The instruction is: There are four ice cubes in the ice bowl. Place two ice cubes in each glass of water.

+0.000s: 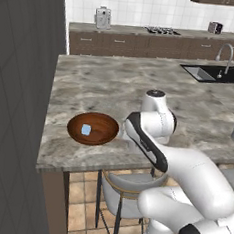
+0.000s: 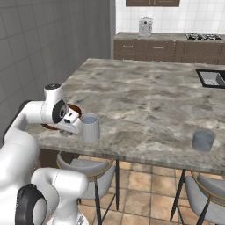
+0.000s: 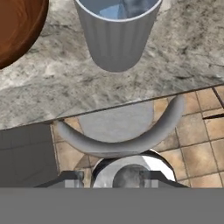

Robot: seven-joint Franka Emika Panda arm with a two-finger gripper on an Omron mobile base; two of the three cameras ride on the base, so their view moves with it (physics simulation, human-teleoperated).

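1. Ice bowl (image 1: 94, 129) sits at the bench's (image 1: 116, 89) near-left corner; one ice cube (image 1: 86, 130) is visible inside, slightly at 9 o'clock of the bowl's centre.
2. Near glass (image 2: 90, 128) stands just beside the bowl, at its 3 o'clock in the right base view, close to the bench edge. In the hand view it (image 3: 117, 33) is at 12 o'clock, with pale-blue shapes inside, likely ice.
3. Far glass (image 2: 203, 139) is well apart, toward 3 o'clock along the near edge.
4. Claw (image 2: 72, 117) hangs between bowl and near glass; its jaws are open and it holds nothing.
5. Handling judgement: cube is tiny, light, stiff and probably slippery. Pinch two opposite flat faces squarely and gently; a skewed pinch may squirt it out.
6. Bowl is shallow, so come straight down. Glass looks tippable near the edge.
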